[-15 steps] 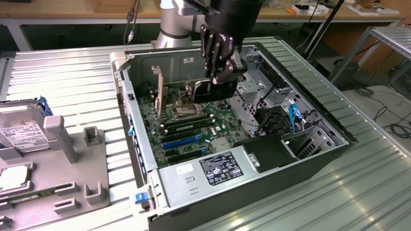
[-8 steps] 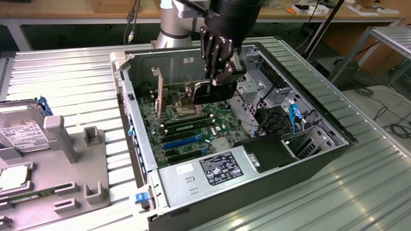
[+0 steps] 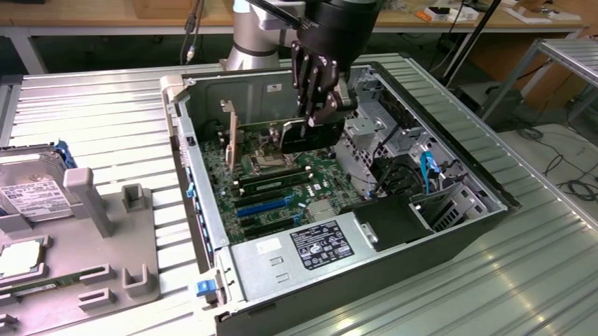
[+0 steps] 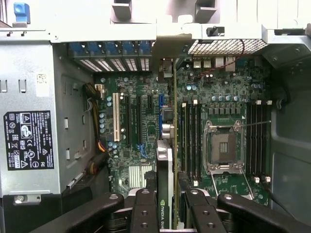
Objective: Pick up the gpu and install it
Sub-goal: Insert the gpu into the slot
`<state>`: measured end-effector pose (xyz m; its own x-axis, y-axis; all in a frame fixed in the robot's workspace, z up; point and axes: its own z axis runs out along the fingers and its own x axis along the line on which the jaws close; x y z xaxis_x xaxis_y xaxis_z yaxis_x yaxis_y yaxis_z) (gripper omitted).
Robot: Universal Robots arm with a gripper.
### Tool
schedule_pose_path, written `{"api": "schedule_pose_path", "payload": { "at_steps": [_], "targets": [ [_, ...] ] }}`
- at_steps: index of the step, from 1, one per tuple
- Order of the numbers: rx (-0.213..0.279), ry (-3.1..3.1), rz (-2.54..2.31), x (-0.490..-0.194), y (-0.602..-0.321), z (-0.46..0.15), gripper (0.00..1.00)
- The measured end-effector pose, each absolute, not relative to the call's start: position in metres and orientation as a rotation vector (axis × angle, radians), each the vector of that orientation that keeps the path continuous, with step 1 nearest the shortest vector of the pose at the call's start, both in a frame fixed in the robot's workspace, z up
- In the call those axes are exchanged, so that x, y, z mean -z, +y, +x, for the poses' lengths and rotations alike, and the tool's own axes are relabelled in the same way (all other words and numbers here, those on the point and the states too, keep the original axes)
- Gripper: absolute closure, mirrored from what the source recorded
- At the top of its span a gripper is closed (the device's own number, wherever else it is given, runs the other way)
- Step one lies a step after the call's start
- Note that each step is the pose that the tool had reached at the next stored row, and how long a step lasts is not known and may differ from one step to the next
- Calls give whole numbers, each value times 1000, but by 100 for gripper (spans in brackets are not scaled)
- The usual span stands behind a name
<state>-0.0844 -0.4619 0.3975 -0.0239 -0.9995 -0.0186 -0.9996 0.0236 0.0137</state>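
The pincer (image 3: pixel 318 115) hangs inside the open computer case (image 3: pixel 488 190), which lies on its side on the ribbed metal worktop (image 3: pixel 103 119). Its dark fingers (image 3: pixel 307 77) are clamped on the gpu (image 3: pixel 309 138), holding it on edge by the black cooler block. The green board runs from there toward the exterior view's left and ends at the long silver bracket (image 3: pixel 227 133), near the case's rear wall.

In the wrist view the pincer (image 4: pixel 167 196) has 2 fingers (image 4: pixel 144 213) pressed against either side of the gpu (image 4: pixel 165 162), seen edge-on. The card lies lengthwise over the motherboard (image 4: pixel 126 160), between the blue expansion slot (image 4: pixel 160 114) and the black memory slots (image 4: pixel 189 141), with the empty CPU socket (image 4: pixel 223 145) further to that side. Whether its lower edge touches a slot cannot be told.

The power supply (image 3: pixel 309 245) with its black label fills the near end of the case. At the exterior view's left, a hard drive (image 3: pixel 28 192) sits in a grey fixture (image 3: pixel 103 231), well apart from the case.
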Motion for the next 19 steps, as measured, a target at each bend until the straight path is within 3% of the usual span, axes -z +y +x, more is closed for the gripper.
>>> {"api": "schedule_pose_path", "payload": {
  "at_steps": [19],
  "targets": [
    [-36,2285,-2150,-389,-462,-84,73]
  ]
}}
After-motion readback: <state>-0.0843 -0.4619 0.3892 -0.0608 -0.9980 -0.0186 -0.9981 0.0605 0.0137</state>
